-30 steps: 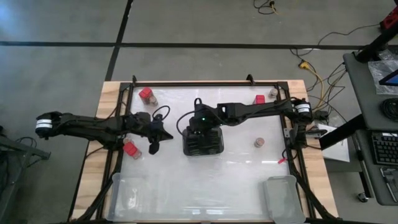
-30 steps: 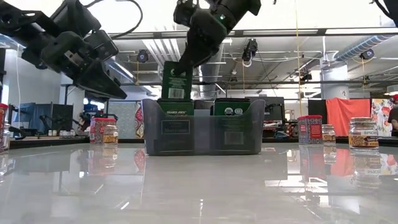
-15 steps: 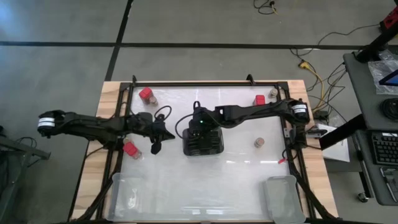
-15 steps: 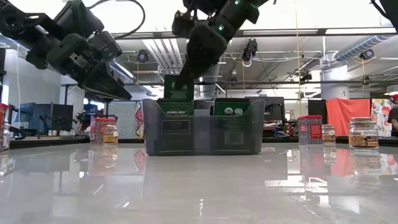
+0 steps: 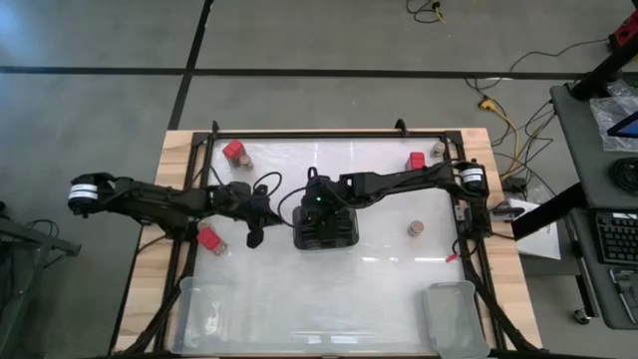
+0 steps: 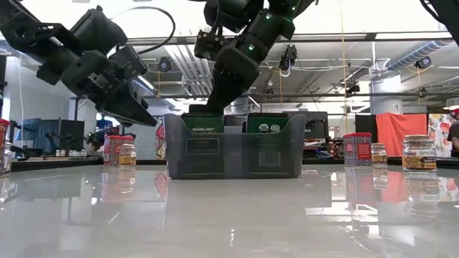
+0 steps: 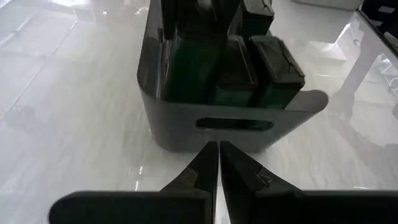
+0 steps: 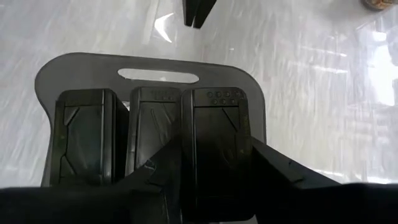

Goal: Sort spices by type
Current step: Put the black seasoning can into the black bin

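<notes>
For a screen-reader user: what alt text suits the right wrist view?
The right gripper has its fingers around a dark box standing in a grey holder beside two similar boxes. Beyond, the left gripper points at the holder, shut.

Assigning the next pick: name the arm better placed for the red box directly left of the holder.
Left. Its end effector is shut, empty, and hangs between the red box and the holder. The right end effector is clamped on a box in the holder, farther away.
</notes>
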